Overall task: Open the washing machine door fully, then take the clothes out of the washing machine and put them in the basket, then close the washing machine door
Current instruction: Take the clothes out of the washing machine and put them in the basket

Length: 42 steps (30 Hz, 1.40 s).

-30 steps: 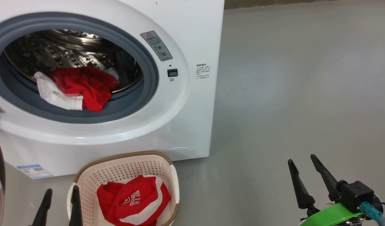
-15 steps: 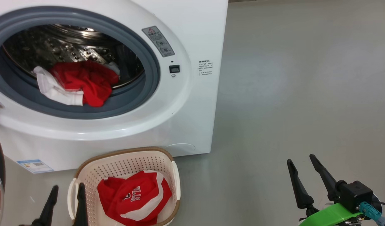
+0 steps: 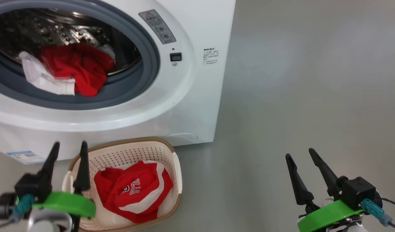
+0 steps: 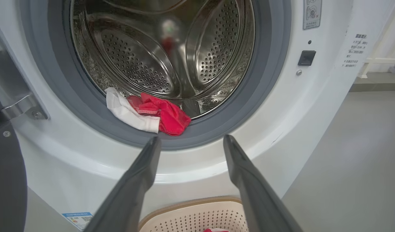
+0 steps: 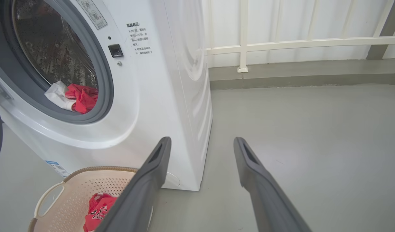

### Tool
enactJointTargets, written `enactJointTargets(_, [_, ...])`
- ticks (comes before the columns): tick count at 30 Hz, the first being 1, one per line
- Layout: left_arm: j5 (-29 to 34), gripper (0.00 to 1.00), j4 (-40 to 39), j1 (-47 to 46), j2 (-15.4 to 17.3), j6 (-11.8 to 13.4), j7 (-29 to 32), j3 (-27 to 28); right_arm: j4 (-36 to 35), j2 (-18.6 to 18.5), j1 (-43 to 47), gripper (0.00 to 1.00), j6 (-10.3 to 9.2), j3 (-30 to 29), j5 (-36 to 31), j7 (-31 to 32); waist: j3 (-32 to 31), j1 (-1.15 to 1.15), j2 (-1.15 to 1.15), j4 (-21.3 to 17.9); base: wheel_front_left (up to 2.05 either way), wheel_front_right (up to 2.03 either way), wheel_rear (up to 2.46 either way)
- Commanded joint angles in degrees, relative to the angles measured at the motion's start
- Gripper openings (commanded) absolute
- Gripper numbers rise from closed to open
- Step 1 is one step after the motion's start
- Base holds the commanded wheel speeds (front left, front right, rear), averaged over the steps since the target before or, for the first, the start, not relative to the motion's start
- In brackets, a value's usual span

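Left gripper (image 3: pixel 70 145), jaws spread and empty, hovers by the basket (image 3: pixel 129 141) in the head view, the red garment (image 3: pixel 75 66) in the washing machine (image 3: pixel 197 96) ahead and above it — well apart from the open right gripper (image 3: pixel 299 154) — while its wrist view shows that garment, lying crosswise, left of centre beyond its left fingertip.

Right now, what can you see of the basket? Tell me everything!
The basket is small, cream plastic full of little holes, with a brown woven-looking rim and side handles. It stands upright on the grey floor just in front of the washing machine. A crumpled red and white shirt with white letters lies inside it.
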Motion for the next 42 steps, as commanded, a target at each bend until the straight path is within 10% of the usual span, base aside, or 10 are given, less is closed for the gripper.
enactJointTargets(1, [0.61,1.00,0.28,-3.59,2.22,-0.31,-0.29,1.18,-1.48,-0.15,-1.99,1.00,0.35,1.31,0.06,-0.36,1.66,0.00,0.00,-0.51,0.00,0.00,0.00])
enactJointTargets(24, [3.64,1.00,35.12,-44.00,12.19,0.42,5.03,-3.15,-3.12,1.26,-11.88,1.00,0.35,3.88,2.67,-0.36,18.35,0.00,0.00,-6.36,0.00,0.00,0.00])
enactJointTargets(42, [3.89,1.00,49.68,-57.91,17.75,3.16,6.16,-4.30,-3.99,1.26,-14.41,1.00,0.35,5.64,5.05,-0.36,23.15,0.00,0.00,-9.50,0.00,0.00,0.00])
